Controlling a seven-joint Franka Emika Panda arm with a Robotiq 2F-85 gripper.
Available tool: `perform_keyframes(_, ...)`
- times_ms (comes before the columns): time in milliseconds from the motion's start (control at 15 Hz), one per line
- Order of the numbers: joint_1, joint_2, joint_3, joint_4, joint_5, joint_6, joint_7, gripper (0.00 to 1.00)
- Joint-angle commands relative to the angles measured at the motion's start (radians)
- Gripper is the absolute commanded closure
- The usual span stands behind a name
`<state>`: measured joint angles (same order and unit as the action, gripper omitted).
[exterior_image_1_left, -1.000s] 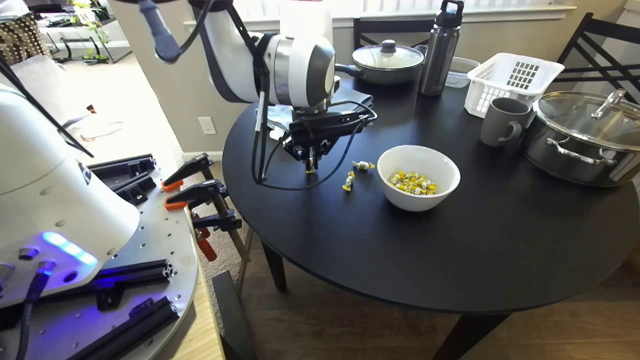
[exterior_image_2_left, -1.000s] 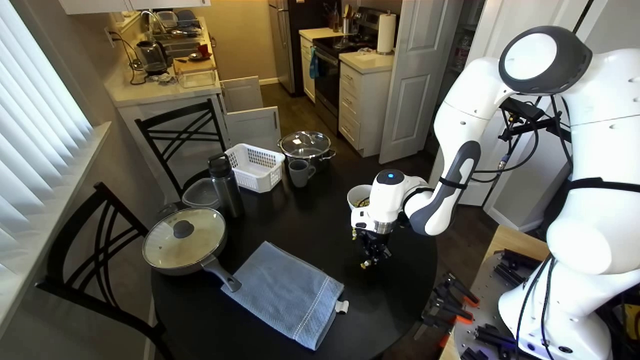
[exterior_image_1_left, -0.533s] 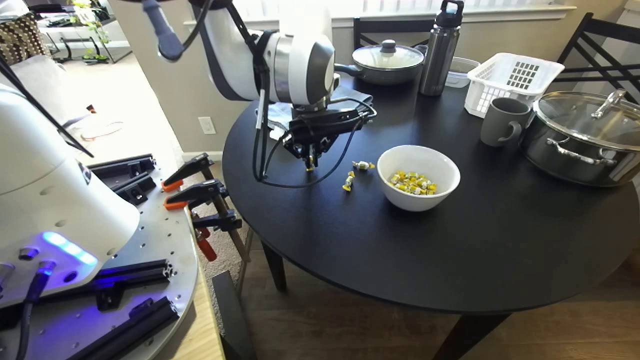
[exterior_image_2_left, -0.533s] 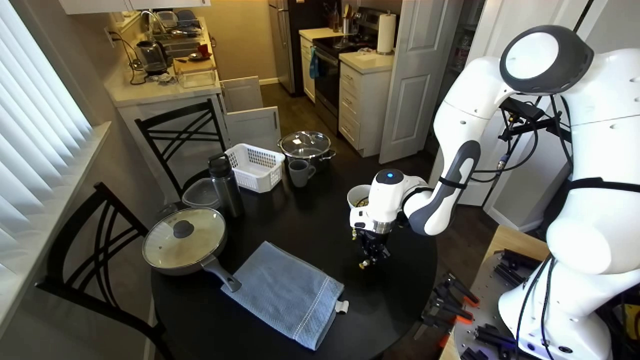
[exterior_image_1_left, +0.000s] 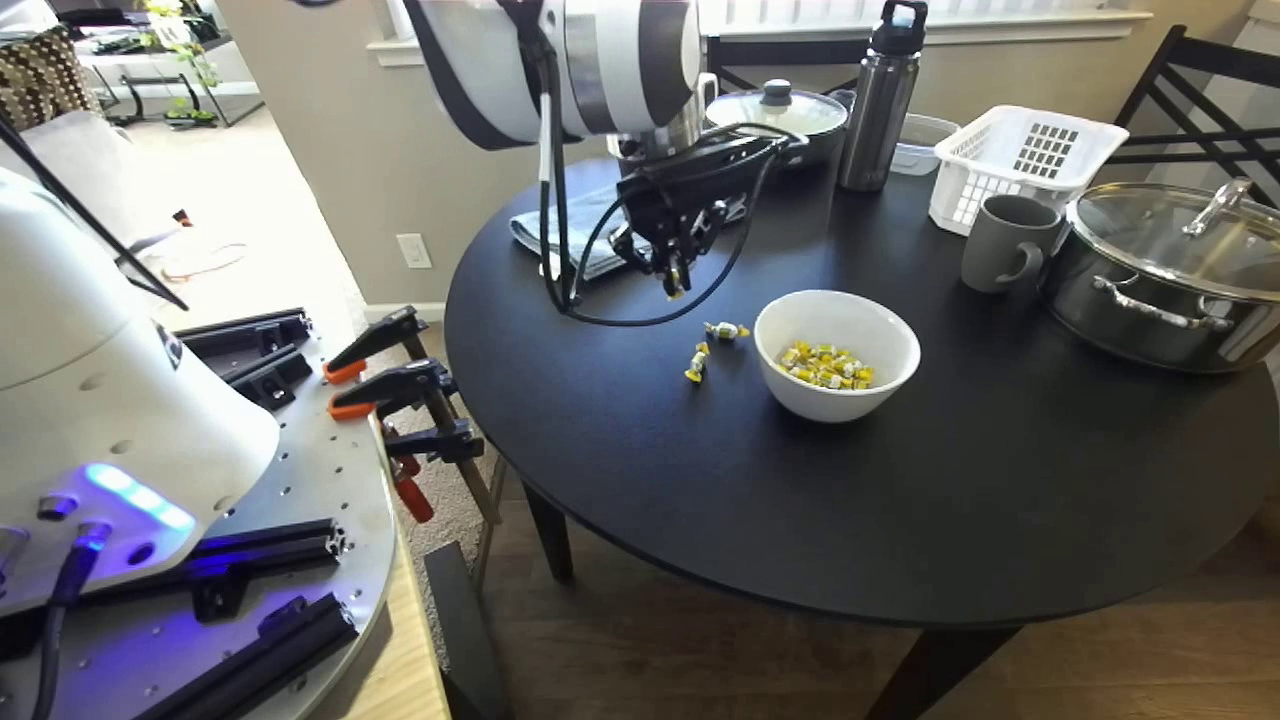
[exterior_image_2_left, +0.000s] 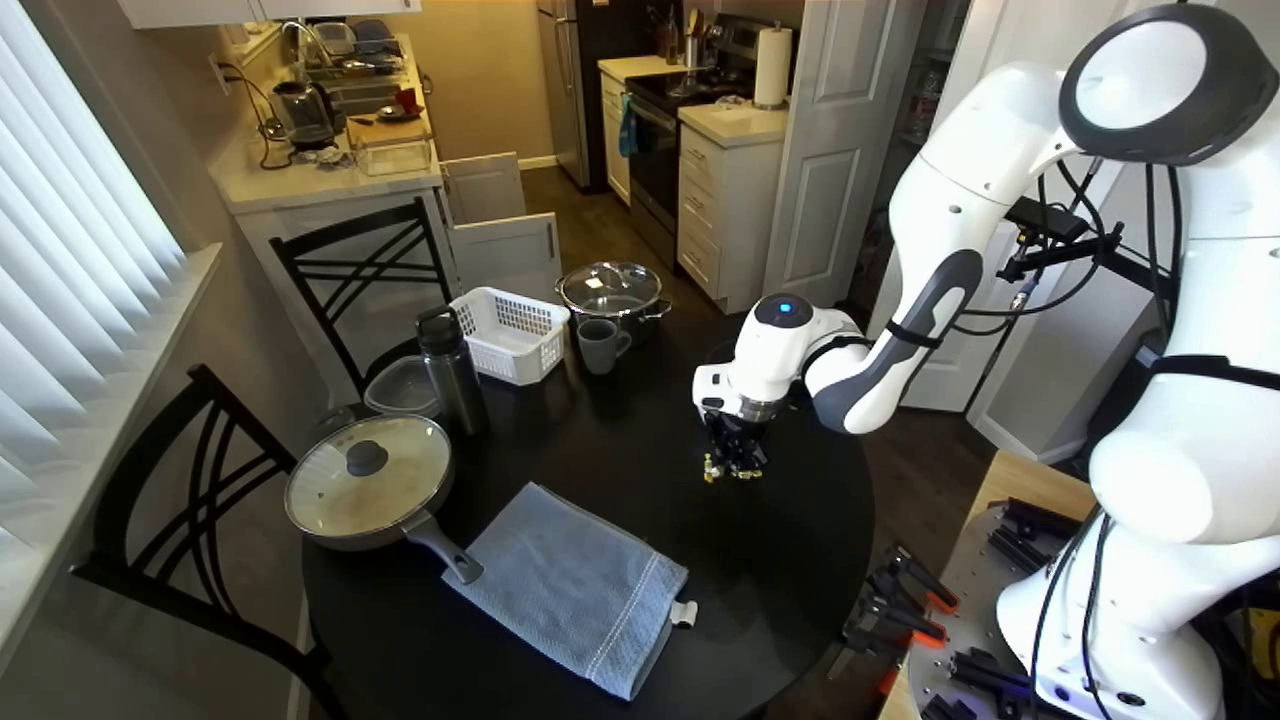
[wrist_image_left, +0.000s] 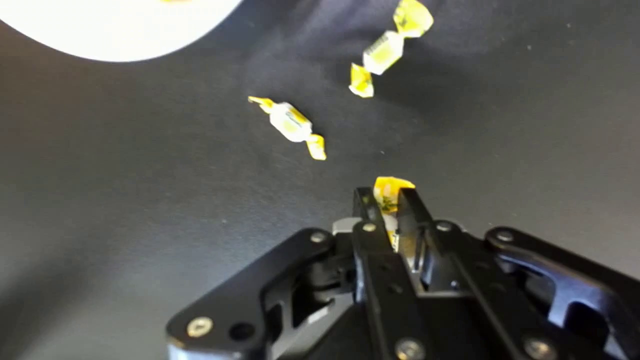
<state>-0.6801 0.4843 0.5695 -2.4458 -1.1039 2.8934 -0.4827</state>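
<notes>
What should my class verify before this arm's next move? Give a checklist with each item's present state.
1. Gripper shut on a wrapped candy: ok.
2. That candy off the table: ok.
3. Grip firm enough to travel: cannot tell from still pictures.
4. White bowl upright and apart from the gripper: ok.
5. Table free of strays: not ok; two loose candies lie near the bowl.

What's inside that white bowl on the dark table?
In an exterior view, the white bowl holds a pile of candies in yellow-and-white wrappers. The upper ones show; whatever lies beneath them is covered, so I can't tell how many there are.
</notes>
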Motion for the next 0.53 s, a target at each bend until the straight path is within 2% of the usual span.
perform_keyframes(0, 0.137, -0.194, -0.175, -0.026, 0.043, 0.035, 0.009, 0.96)
perform_keyframes(67, 0.172, -0.218, -0.227, -0.018, 0.036, 0.033, 0.024, 0.96)
perform_keyframes(133, 0.100, -0.216, -0.182, 0.003, -0.083, -0.018, 0.113, 0.96)
perform_keyframes(200, 0.137, -0.241, -0.233, 0.011, -0.122, -0.035, 0.159, 0.96)
perform_keyframes(467, 0.156, -0.274, -0.272, 0.024, -0.282, -0.136, 0.347, 0.96)
